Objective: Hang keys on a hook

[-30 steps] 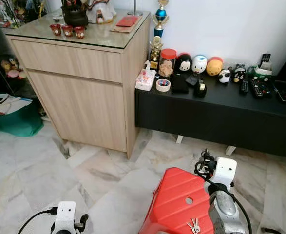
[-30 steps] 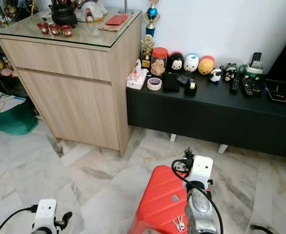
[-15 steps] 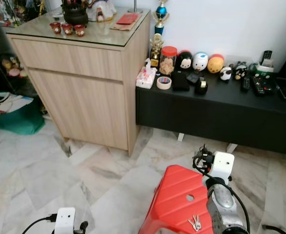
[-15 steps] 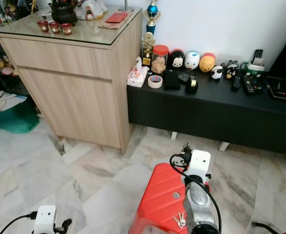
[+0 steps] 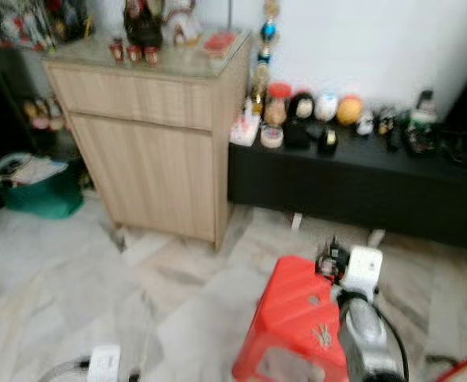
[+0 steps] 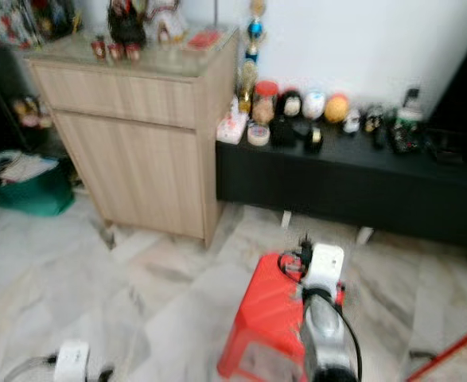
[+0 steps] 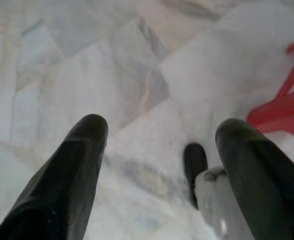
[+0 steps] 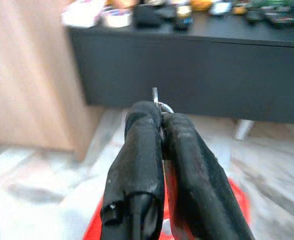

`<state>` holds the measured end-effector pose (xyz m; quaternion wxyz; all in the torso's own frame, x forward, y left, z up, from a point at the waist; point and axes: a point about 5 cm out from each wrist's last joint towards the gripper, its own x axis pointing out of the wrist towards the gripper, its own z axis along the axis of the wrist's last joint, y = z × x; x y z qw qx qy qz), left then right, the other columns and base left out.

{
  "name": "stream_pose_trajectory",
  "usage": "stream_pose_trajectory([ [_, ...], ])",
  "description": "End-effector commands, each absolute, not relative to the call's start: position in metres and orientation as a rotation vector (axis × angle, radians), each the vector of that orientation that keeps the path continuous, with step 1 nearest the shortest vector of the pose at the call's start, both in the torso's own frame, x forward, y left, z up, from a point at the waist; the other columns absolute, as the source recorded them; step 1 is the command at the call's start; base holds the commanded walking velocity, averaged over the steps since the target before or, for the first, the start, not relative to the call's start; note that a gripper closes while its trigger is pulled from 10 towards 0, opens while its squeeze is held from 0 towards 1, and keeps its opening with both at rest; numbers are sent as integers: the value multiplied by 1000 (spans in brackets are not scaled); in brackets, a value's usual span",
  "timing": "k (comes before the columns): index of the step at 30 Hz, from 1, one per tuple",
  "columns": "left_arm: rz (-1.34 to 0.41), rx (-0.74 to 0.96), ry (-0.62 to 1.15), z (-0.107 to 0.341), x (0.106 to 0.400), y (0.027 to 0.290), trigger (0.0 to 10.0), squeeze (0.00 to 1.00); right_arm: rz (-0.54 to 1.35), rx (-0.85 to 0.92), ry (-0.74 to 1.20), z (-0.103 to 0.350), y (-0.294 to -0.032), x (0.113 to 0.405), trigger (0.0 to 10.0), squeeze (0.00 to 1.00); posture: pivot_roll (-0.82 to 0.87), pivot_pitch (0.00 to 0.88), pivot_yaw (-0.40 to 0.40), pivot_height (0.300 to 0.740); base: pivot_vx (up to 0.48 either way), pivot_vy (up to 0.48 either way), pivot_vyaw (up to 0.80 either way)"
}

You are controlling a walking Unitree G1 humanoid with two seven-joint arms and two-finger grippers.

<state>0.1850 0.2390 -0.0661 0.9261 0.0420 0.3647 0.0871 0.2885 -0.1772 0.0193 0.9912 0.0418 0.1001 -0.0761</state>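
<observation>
Right gripper (image 8: 159,112) is seen pressed shut in its wrist view, the two black fingers closed on a small silver metal piece (image 8: 157,97) with a ring, which sticks out past the tips; whether it is a key cannot be told. Against the picture half a second earlier, the whole head view is shifted and blurred, so the camera has moved. The bunch of silver keys (image 5: 322,334) is still lying on the top of the red plastic stool (image 5: 293,318), just beside the silver right arm, and is now seen higher in the picture. The light wooden cabinet (image 5: 149,143) and the low black bench (image 5: 352,179) with its row of small figures are kept in their places against the white wall. Left gripper (image 7: 162,135) is held wide open with nothing between its fingers (image 7: 81,165), low over the grey-veined marble floor (image 7: 86,65), with a red stool leg at the edge of its view
</observation>
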Motion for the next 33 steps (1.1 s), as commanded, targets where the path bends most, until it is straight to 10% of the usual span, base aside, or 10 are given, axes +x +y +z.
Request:
stream_pose_trajectory([
  [1,191,59,815,-77,167,235,10000,0,-148,73,192,22,-177,292,10000,0,63,0,-47,740,-300,0,0],
  [24,182,76,839,-79,166,232,10000,0,-149,69,196,22,-176,292,10000,0,60,0,-51,740,-173,0,0],
  [33,177,100,880,-83,161,230,10000,0,-258,135,519,-25,-196,261,10000,0,62,0,-55,740,0,0,0],
])
